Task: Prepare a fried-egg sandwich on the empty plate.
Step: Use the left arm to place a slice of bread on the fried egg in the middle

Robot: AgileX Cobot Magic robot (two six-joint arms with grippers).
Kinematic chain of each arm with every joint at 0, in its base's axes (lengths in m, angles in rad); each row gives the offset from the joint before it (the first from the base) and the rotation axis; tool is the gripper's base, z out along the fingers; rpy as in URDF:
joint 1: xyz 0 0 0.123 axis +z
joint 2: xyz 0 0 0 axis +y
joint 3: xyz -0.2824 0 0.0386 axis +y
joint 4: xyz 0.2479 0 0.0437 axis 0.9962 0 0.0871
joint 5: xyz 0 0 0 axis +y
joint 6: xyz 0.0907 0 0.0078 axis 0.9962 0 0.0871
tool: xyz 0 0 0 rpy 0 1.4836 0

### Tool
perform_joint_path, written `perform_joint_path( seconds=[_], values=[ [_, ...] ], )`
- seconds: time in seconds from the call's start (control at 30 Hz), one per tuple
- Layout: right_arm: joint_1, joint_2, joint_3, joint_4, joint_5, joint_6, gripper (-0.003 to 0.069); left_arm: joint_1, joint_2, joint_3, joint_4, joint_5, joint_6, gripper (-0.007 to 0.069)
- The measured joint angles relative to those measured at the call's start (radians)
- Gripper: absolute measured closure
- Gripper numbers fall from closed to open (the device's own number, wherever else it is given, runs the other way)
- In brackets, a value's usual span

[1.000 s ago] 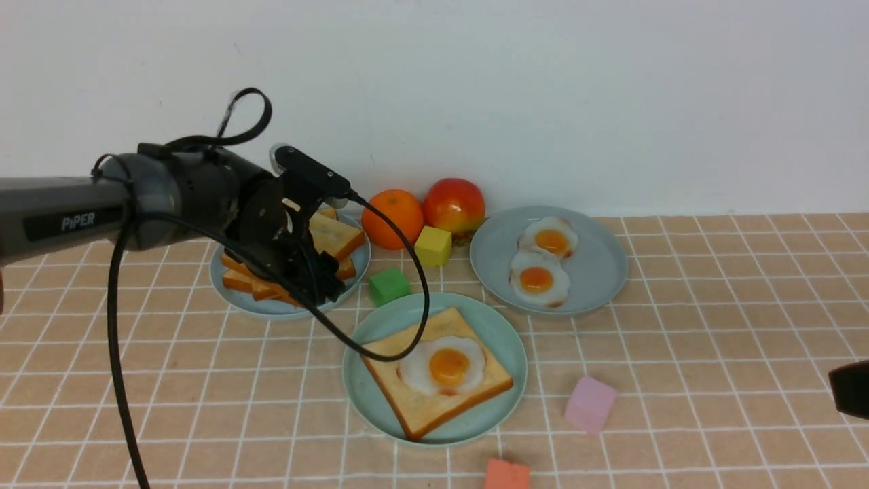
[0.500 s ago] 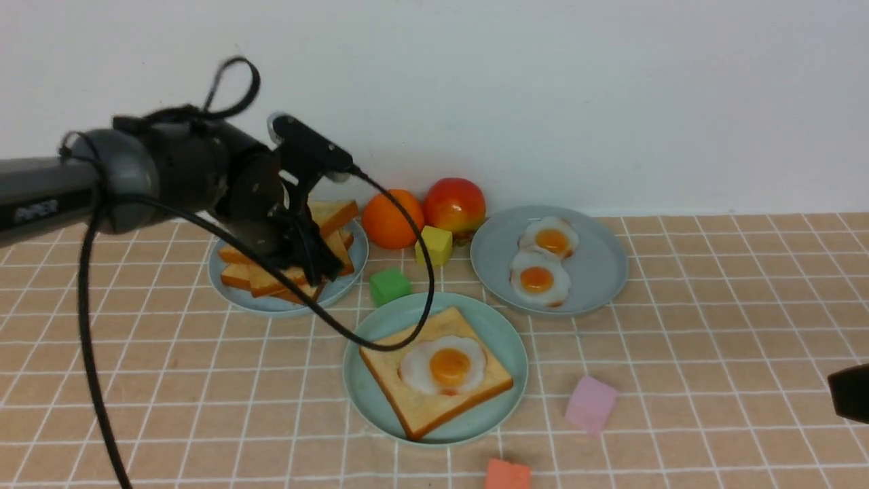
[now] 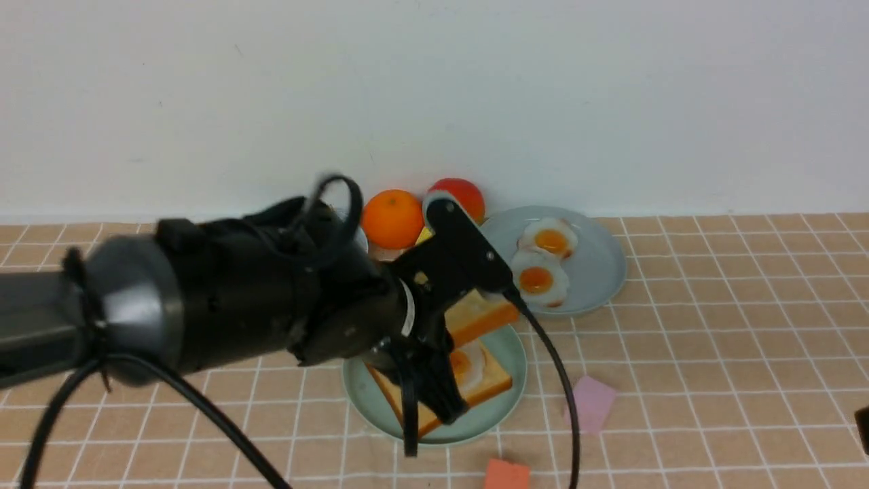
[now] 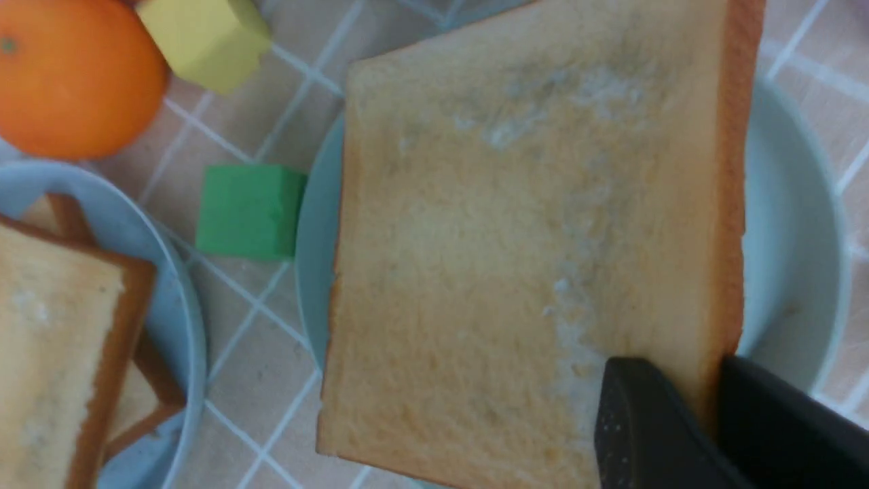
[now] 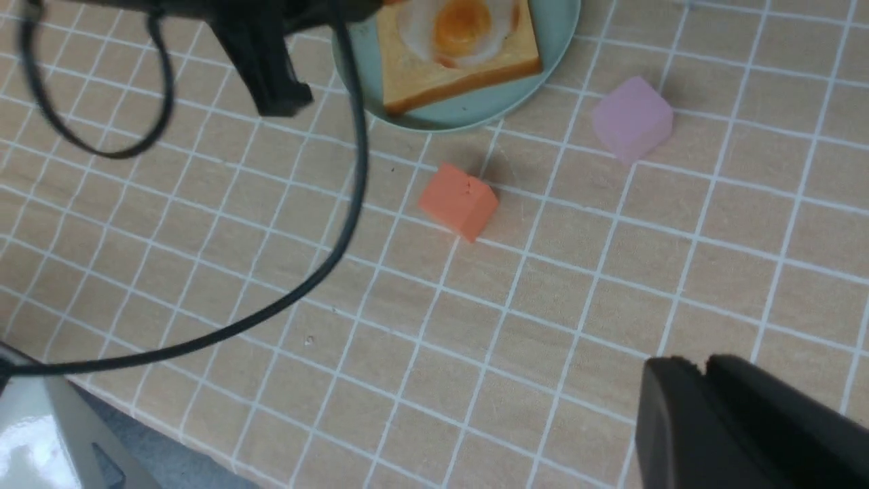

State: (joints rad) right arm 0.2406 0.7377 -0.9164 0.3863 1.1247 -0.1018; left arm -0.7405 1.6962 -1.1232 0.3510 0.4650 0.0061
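The mint-green plate (image 3: 506,407) holds a toast slice (image 3: 492,384) with a fried egg (image 3: 468,363) on it; both also show in the right wrist view (image 5: 468,27). My left gripper (image 4: 706,380) is shut on the crust edge of a second toast slice (image 4: 529,258) and holds it tilted just above that plate (image 4: 794,272). In the front view this held slice (image 3: 478,316) hangs over the egg, and my left arm (image 3: 271,319) covers the plate's left part. My right gripper (image 5: 703,370) is shut and empty, well above the cloth at the front right.
A blue-grey plate with loose toast slices (image 4: 183,326) is hidden behind my arm in the front view. Another blue-grey plate (image 3: 601,272) holds two fried eggs. An orange (image 3: 392,219), an apple (image 3: 465,193), and green (image 4: 248,210), yellow (image 4: 204,41), pink (image 3: 590,402) and orange-red (image 3: 507,474) cubes lie around.
My left arm has lifted a toast slice off the bread plate and swung right and forward, to above the plate with the egg toast. The right gripper has shifted slightly at the frame's edge.
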Motion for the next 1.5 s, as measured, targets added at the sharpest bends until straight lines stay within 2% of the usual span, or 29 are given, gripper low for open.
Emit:
perform_joint_path(
  seconds=[0.3, 0.77, 1.17, 1.27, 1.5],
  values=[
    [0.0, -0.044, 0.0, 0.05, 0.024, 0.013, 0.0578, 0.001, 0.055, 0.002, 0.019, -0.025, 0.011, 0.0516],
    [0.0, -0.07, 0.0, 0.053, 0.046, 0.019, 0.0574, 0.001, 0.061, 0.002, -0.053, -0.029, 0.029, 0.0516],
    [0.0, -0.07, 0.0, 0.053, 0.046, 0.019, 0.0571, 0.001, 0.061, 0.002, -0.104, -0.027, 0.061, 0.03],
    [0.0, -0.07, 0.0, 0.053, 0.046, 0.02, 0.0571, 0.001, 0.059, 0.002, -0.132, -0.014, 0.061, 0.0276],
    [0.0, -0.07, 0.0, 0.053, 0.046, 0.023, 0.0571, 0.001, 0.014, 0.002, -0.155, 0.018, 0.062, 0.027]
  ],
)
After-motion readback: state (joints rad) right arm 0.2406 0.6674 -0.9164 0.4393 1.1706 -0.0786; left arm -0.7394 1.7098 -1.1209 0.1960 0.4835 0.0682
